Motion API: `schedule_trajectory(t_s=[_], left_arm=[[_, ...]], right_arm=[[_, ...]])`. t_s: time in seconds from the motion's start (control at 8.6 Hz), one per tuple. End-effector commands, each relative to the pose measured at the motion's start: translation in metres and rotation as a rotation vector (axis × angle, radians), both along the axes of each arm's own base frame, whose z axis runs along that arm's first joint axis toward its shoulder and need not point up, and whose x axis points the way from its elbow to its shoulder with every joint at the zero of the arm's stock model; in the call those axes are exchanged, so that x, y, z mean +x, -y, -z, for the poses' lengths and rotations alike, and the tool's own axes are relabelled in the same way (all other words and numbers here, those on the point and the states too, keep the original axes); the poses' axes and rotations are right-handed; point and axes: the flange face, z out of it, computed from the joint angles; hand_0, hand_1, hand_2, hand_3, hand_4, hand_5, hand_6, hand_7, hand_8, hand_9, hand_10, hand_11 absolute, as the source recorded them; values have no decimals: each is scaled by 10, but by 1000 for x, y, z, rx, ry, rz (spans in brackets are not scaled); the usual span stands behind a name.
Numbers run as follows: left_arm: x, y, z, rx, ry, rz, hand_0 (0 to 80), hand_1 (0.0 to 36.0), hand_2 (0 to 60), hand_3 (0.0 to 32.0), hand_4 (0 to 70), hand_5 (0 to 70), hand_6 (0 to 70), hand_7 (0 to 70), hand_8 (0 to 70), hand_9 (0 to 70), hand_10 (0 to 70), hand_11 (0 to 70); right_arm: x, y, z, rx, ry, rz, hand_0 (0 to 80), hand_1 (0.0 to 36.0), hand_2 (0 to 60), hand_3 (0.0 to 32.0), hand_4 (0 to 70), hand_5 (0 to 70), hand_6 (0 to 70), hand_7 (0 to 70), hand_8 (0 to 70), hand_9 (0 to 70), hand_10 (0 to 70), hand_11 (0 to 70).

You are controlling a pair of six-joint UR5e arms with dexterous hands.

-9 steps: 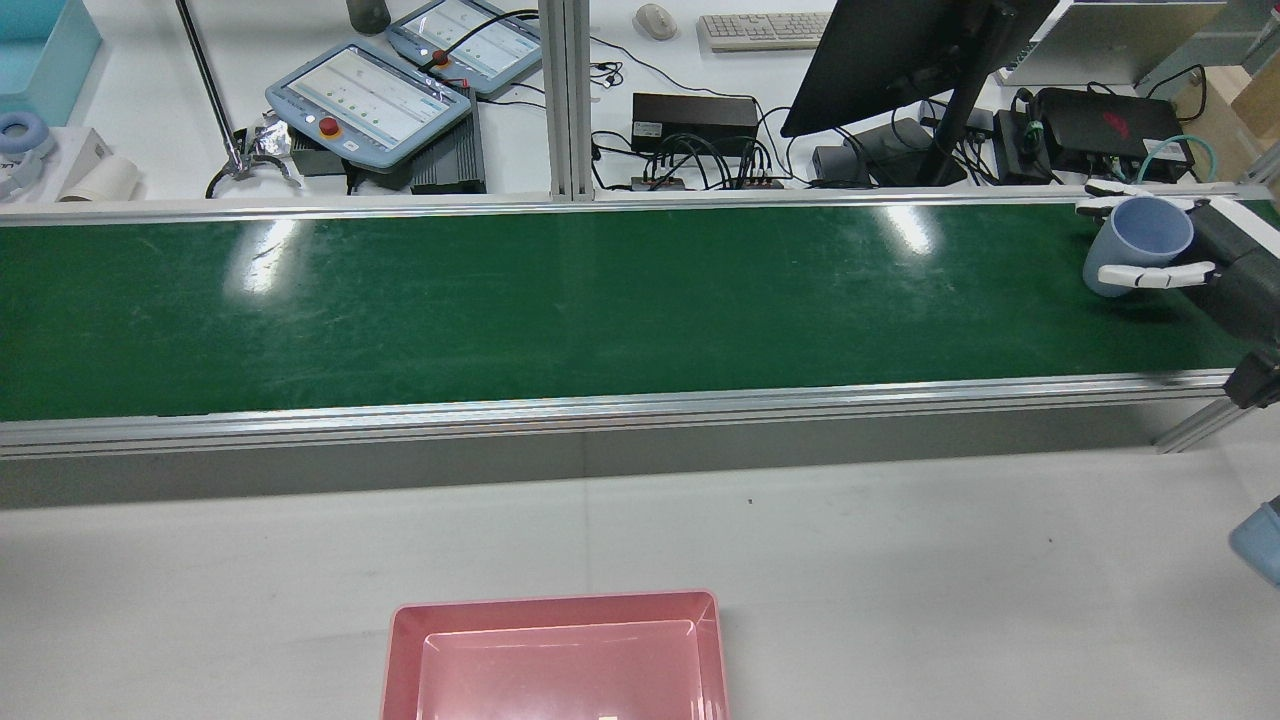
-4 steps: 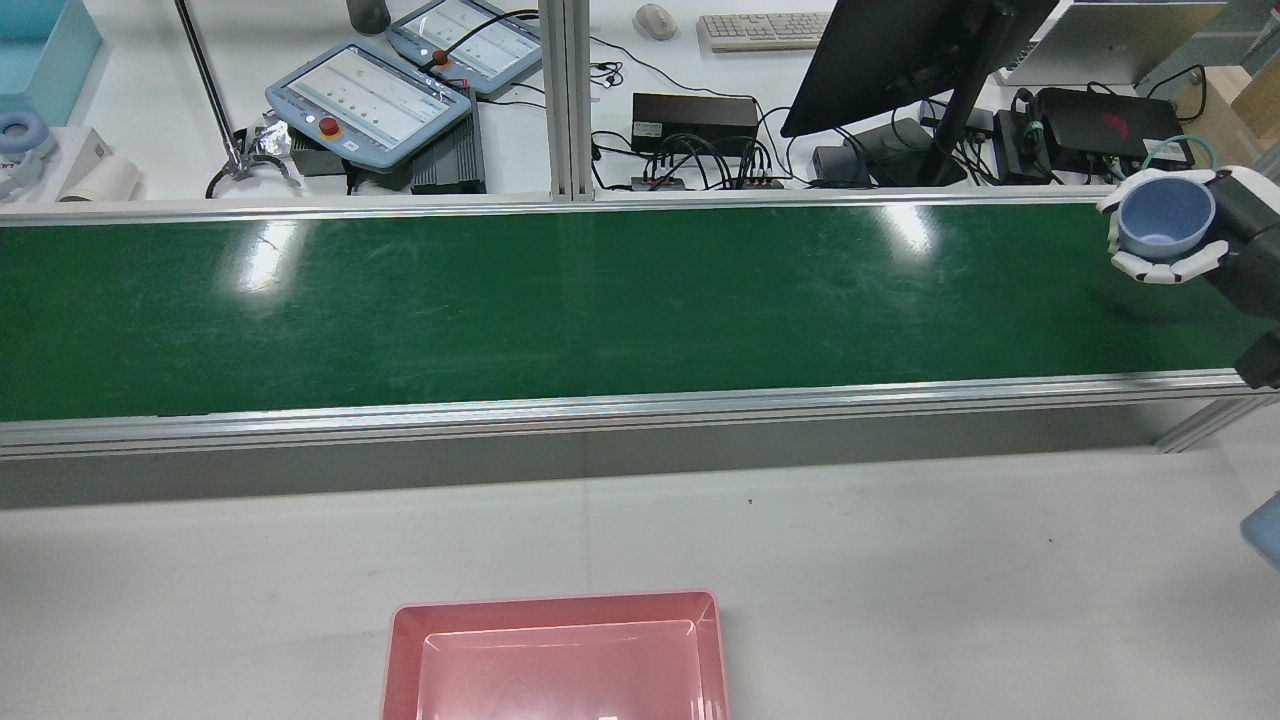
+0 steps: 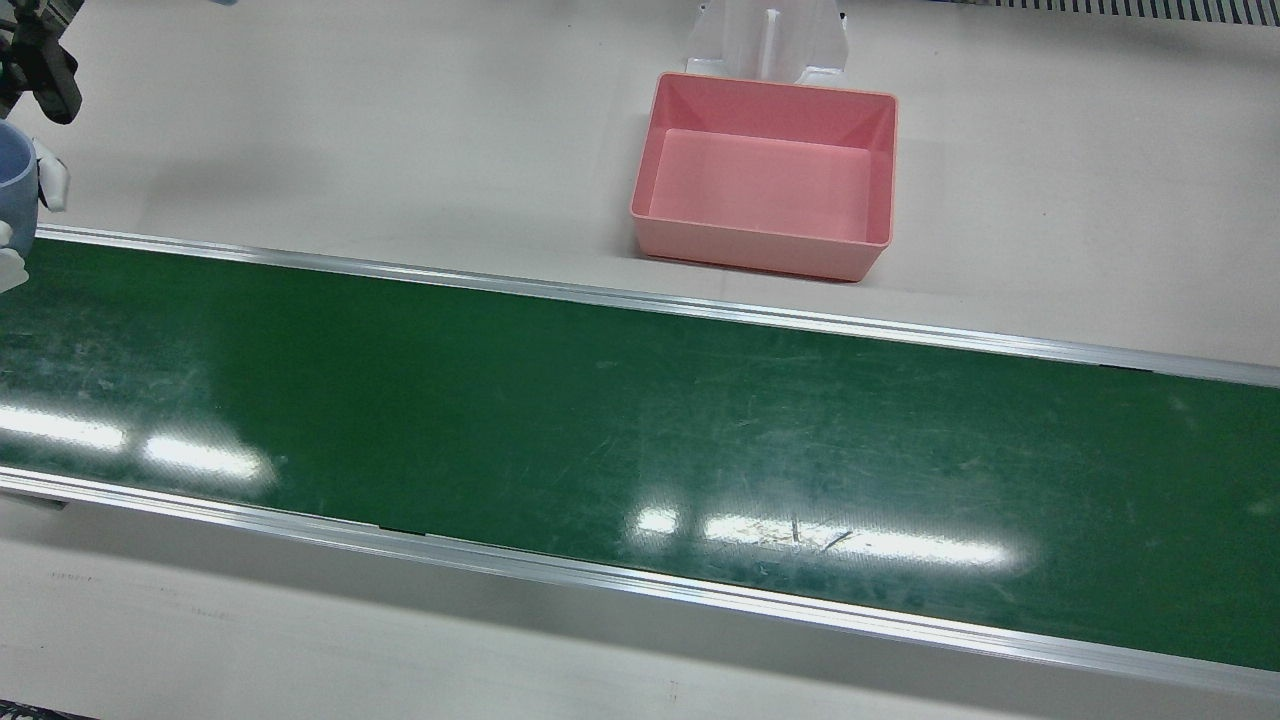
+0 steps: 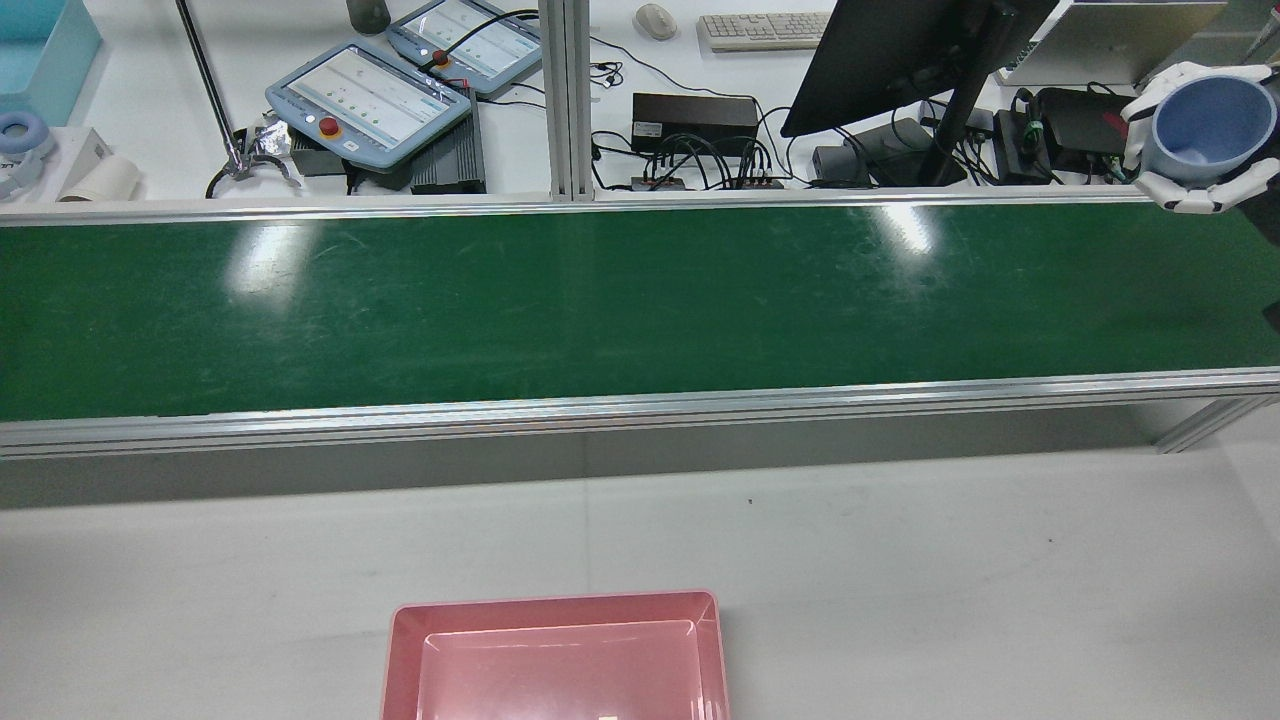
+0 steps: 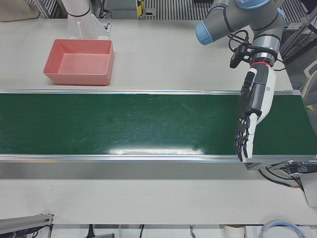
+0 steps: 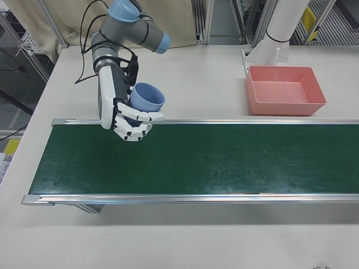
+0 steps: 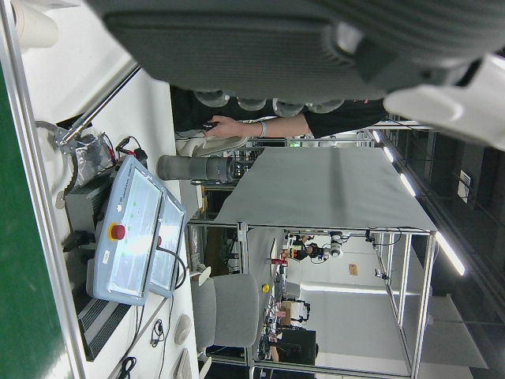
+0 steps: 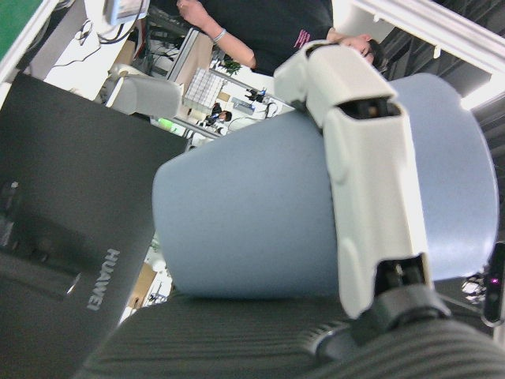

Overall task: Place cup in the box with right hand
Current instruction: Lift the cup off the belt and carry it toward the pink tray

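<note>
One pale blue plastic cup (image 6: 147,100) sits upright in the right hand (image 6: 128,119), its white fingers (image 6: 140,119) wrapped round it, above the green belt's (image 6: 224,159) end. The carry should keep it level toward the pink plastic box (image 6: 285,89) near the bench's robot-side edge, apparently empty. The left hand (image 5: 250,119) hangs spread, holding nothing.

Pink box (image 3: 768,176): open-topped, empty, on pale table (image 3: 400,130) just beyond green conveyor belt (image 3: 600,420), apart from its near rail. White pedestal base (image 3: 766,38) directly behind box. Blue cup (image 3: 14,200): cut off at left edge, white fingers (image 3: 52,184) of right hand (image 3: 20,215) against it, above belt's far rail.
</note>
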Motion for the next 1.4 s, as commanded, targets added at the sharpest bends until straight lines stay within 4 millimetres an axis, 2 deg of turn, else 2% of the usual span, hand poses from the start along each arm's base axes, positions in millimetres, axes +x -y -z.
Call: schedule_trajectory(t_s=[0.0, 0.23, 0.35, 0.47, 0.58, 0.7, 0.81, 0.93, 1.05, 1.16, 1.28], left_arm=[[0, 0, 0, 1, 0, -2, 0, 0, 0, 0, 0, 0, 0, 0, 0, 0, 0, 0], [0, 0, 0, 1, 0, 0, 0, 0, 0, 0, 0, 0, 0, 0, 0, 0, 0, 0], [0, 0, 0, -1, 0, 0, 0, 0, 0, 0, 0, 0, 0, 0, 0, 0, 0, 0], [0, 0, 0, 1, 0, 0, 0, 0, 0, 0, 0, 0, 0, 0, 0, 0, 0, 0], [0, 0, 0, -1, 0, 0, 0, 0, 0, 0, 0, 0, 0, 0, 0, 0, 0, 0], [0, 0, 0, 1, 0, 0, 0, 0, 0, 0, 0, 0, 0, 0, 0, 0, 0, 0], [0, 0, 0, 1, 0, -2, 0, 0, 0, 0, 0, 0, 0, 0, 0, 0, 0, 0], [0, 0, 0, -1, 0, 0, 0, 0, 0, 0, 0, 0, 0, 0, 0, 0, 0, 0], [0, 0, 0, 1, 0, 0, 0, 0, 0, 0, 0, 0, 0, 0, 0, 0, 0, 0], [0, 0, 0, 1, 0, 0, 0, 0, 0, 0, 0, 0, 0, 0, 0, 0, 0, 0], [0, 0, 0, 1, 0, 0, 0, 0, 0, 0, 0, 0, 0, 0, 0, 0, 0, 0]], right_arm=[[-58, -48, 109, 135, -10, 135, 779, 360, 600, 0, 341, 214, 356, 700, 512, 700, 348, 529], [-144, -99, 158, 230, -29, 276, 784, 360, 600, 0, 329, 216, 359, 700, 510, 700, 345, 526], [-189, -129, 173, 251, -13, 332, 793, 360, 600, 0, 351, 215, 356, 700, 505, 700, 340, 520], [-242, -156, 202, 303, 16, 386, 800, 360, 600, 0, 368, 212, 351, 700, 497, 700, 330, 506], [-295, -192, 221, 331, 20, 464, 800, 360, 600, 0, 372, 201, 333, 700, 476, 700, 301, 468], [-330, -224, 232, 338, 14, 500, 764, 360, 600, 0, 318, 181, 297, 700, 431, 686, 261, 414], [-344, -241, 234, 338, -3, 505, 678, 360, 600, 0, 274, 153, 242, 700, 345, 572, 210, 338], [-348, -245, 232, 336, -12, 512, 643, 360, 583, 0, 243, 136, 203, 700, 275, 478, 172, 282], [-350, -249, 231, 336, -13, 524, 659, 338, 420, 0, 239, 124, 171, 629, 208, 382, 138, 231], [-356, -258, 230, 337, -15, 548, 608, 281, 230, 0, 172, 92, 101, 341, 69, 154, 76, 138], [-359, -262, 230, 339, -15, 557, 556, 134, 0, 0, 186, 55, 52, 155, 0, 19, 36, 73]])
